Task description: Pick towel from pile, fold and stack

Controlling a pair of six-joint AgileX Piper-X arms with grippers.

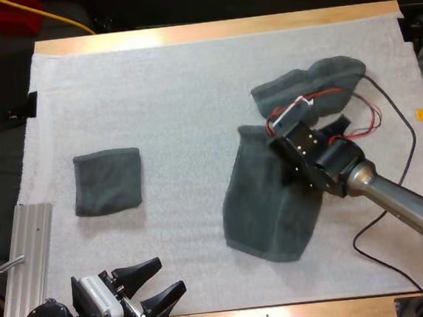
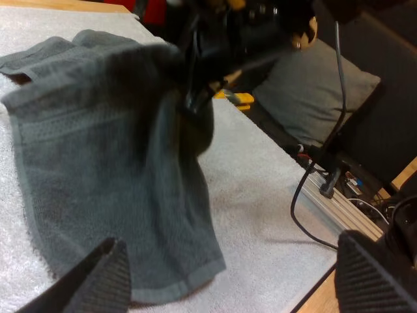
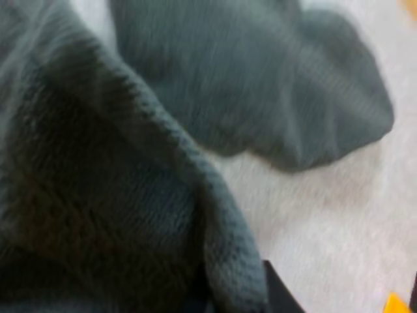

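The right gripper [image 1: 278, 144] is clamped on the top edge of the lifted towel [image 1: 268, 209], which hangs from it and spreads down onto the white mat [image 1: 176, 95] at about 4 o'clock from the mat's centre; its lower hem lies on the mat; in the left wrist view the right gripper [image 2: 195, 104] pinches a bunched fold of the lifted towel [image 2: 111, 176]; in the right wrist view one black finger [image 3: 275, 292] sits against the lifted towel [image 3: 98, 202]; the crumpled towel [image 1: 316, 86] lies at 2 o'clock on the mat, just beyond the right gripper, and appears past the held fold in the right wrist view [image 3: 260, 85]; the folded towel [image 1: 107, 181] lies flat at 9 o'clock, well apart from both; the left gripper [image 1: 171, 273] hovers at 7 o'clock by the mat's near edge, its fingers [image 2: 98, 280] spread apart and holding nothing; the wooden table [image 1: 215, 30] shows along the far edge
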